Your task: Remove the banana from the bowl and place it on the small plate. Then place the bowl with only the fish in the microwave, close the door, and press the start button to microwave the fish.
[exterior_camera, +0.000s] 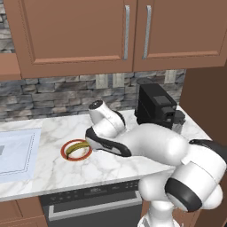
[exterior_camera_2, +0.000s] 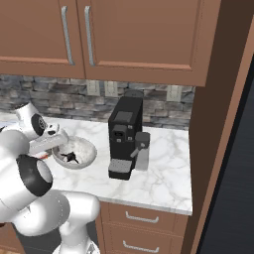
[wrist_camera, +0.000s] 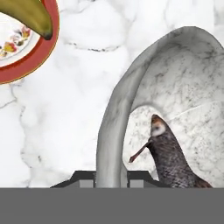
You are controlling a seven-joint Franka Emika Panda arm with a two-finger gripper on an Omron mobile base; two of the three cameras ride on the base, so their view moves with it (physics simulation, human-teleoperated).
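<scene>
Both jaws straddle bowl (wrist_camera: 131, 109) rim; fish (wrist_camera: 173, 157) inside.

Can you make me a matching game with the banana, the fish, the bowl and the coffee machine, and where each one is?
Things:
1. banana
2. fish
3. bowl
4. coffee machine

Places:
A. inside the bowl
B. standing on the counter by the stone wall
C. lying on the red-rimmed plate
D. its rim sits between the end effector fingertips

Pairs: 1-C, 2-A, 3-D, 4-B
</scene>
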